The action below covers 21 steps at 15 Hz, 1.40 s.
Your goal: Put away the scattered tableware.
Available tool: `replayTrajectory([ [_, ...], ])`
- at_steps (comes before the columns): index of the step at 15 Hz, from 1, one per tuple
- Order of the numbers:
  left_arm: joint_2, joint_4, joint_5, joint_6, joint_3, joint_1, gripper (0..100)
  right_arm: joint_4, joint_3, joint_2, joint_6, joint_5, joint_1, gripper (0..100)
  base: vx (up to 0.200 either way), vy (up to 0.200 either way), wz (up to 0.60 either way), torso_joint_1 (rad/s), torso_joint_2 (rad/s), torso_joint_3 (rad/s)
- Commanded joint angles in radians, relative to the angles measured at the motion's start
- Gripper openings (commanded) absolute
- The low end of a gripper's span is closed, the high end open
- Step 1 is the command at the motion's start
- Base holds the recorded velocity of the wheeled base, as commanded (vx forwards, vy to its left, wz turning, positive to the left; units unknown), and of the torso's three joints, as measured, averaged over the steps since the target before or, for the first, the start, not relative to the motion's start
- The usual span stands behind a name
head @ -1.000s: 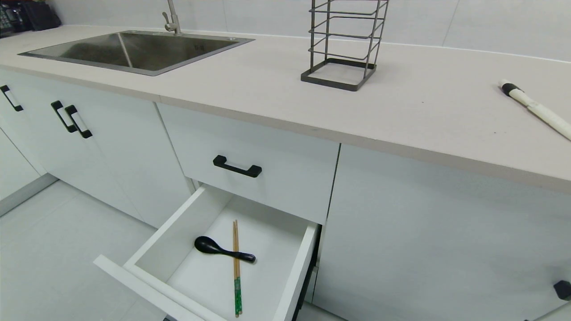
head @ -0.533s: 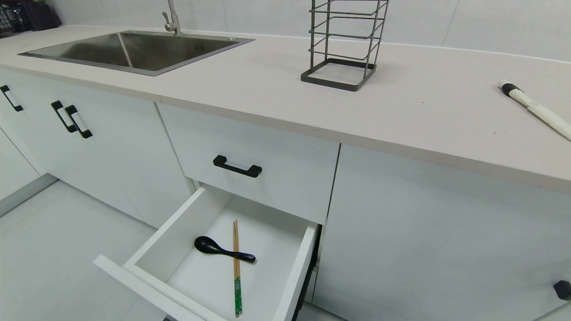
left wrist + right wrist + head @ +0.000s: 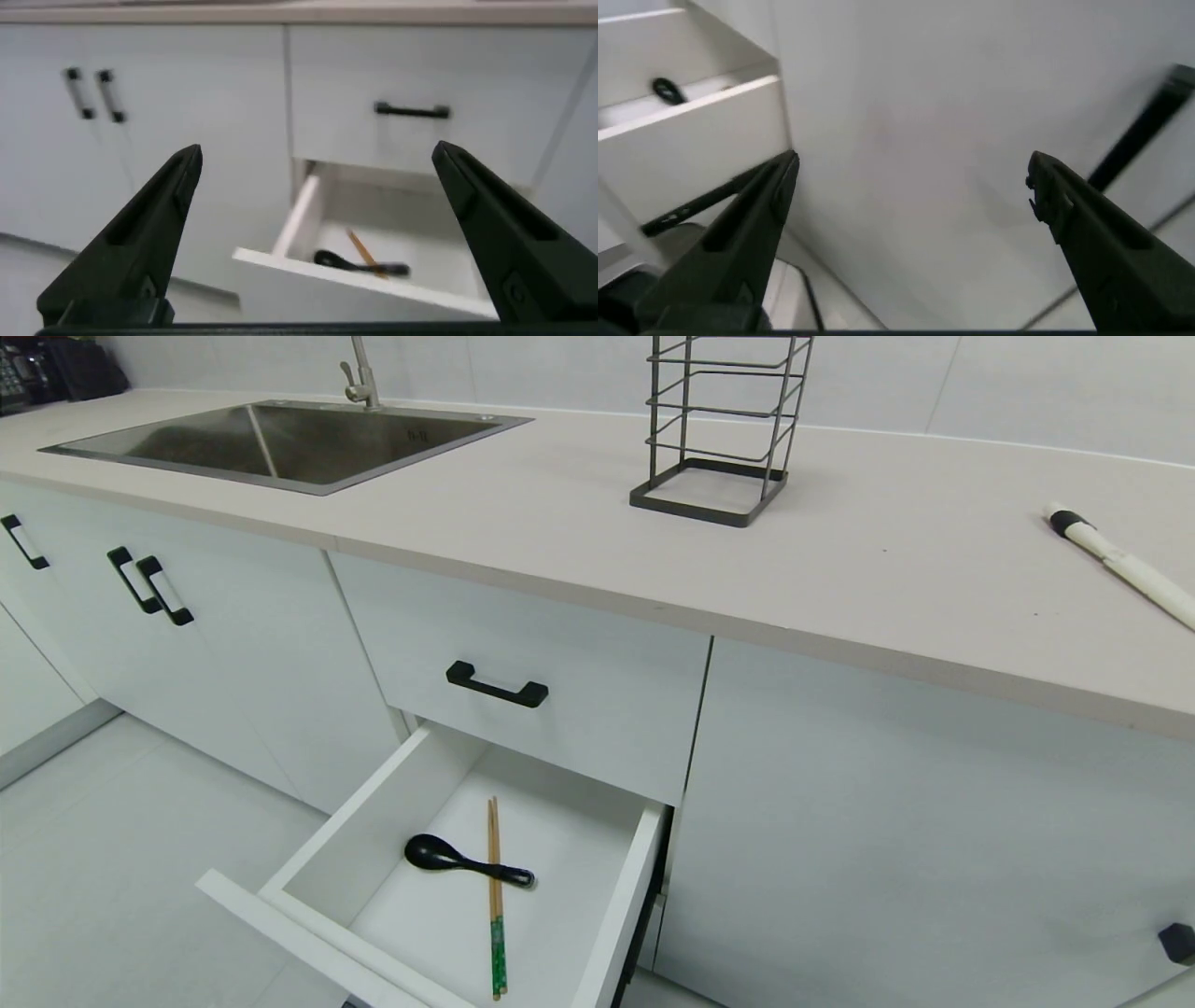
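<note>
A white lower drawer (image 3: pixel 317 826) stands pulled open under the counter. On its floor lies a black spoon (image 3: pixel 429 854), its handle crossing a pair of wooden chopsticks (image 3: pixel 495 896) with green ends. My left gripper (image 3: pixel 318 154) is open with nothing between its fingers, some way back from the drawer (image 3: pixel 299 219); the spoon (image 3: pixel 341 261) and the chopsticks (image 3: pixel 360 250) show in it. My right gripper (image 3: pixel 912 161) is open and empty, close to the plain white cabinet front beside the drawer's side wall (image 3: pixel 691 140).
On the counter are a sink (image 3: pixel 280 439) with a tap, a wire rack (image 3: pixel 719 429), and a white stick-like utensil with a black band (image 3: pixel 1120 565) at the far right. A shut drawer with a black handle (image 3: pixel 495 686) sits above the open one. Handled cabinet doors (image 3: pixel 149 583) stand left.
The black spoon has rolled slightly in the drawer, its bowl a touch further left. Nothing else has moved.
</note>
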Motion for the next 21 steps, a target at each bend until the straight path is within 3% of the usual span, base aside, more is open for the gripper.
replayTrajectory([
  [1,0.250,0.134,-0.126,0.006,-0.020,-0.003,100,-0.002,0.000,-0.051,0.000,-0.133,0.011,100,0.000,0.000,0.00,0.000,0.00,0.000],
  [3,0.362,0.140,-0.155,0.025,-0.007,-0.006,100,0.032,0.000,-0.051,0.063,-0.278,0.011,100,0.000,0.000,0.00,0.000,0.00,0.000],
  [5,0.374,0.142,-0.155,0.049,0.045,-0.021,100,0.063,0.000,-0.051,0.129,-0.303,0.013,100,0.000,0.000,0.00,0.000,0.00,0.000],
  [7,0.382,0.143,-0.145,0.051,0.108,-0.032,100,0.063,0.000,-0.051,0.135,-0.309,0.013,100,0.000,0.000,0.00,0.000,0.00,0.000],
  [11,0.503,0.148,-0.144,0.059,0.106,-0.033,100,0.063,0.000,-0.051,0.135,-0.309,0.013,100,0.000,0.000,0.00,0.000,0.00,0.000],
  [12,0.530,0.148,-0.142,0.072,0.102,-0.033,100,0.063,0.000,-0.051,0.135,-0.309,0.013,100,0.000,0.000,0.00,0.000,0.00,0.000],
  [14,0.664,0.145,-0.121,0.144,0.063,-0.039,100,0.063,0.000,-0.051,0.135,-0.309,0.013,100,0.000,0.000,0.00,0.000,0.00,0.000],
  [18,0.925,0.099,-0.103,0.154,0.008,-0.188,100,0.063,0.000,-0.051,0.136,-0.309,0.013,100,0.000,0.000,0.00,0.000,0.00,0.000],
  [21,1.038,0.043,-0.038,0.149,0.002,-0.204,100,0.063,0.000,-0.051,0.135,-0.309,0.013,100,0.000,0.000,0.00,0.000,0.00,0.000],
])
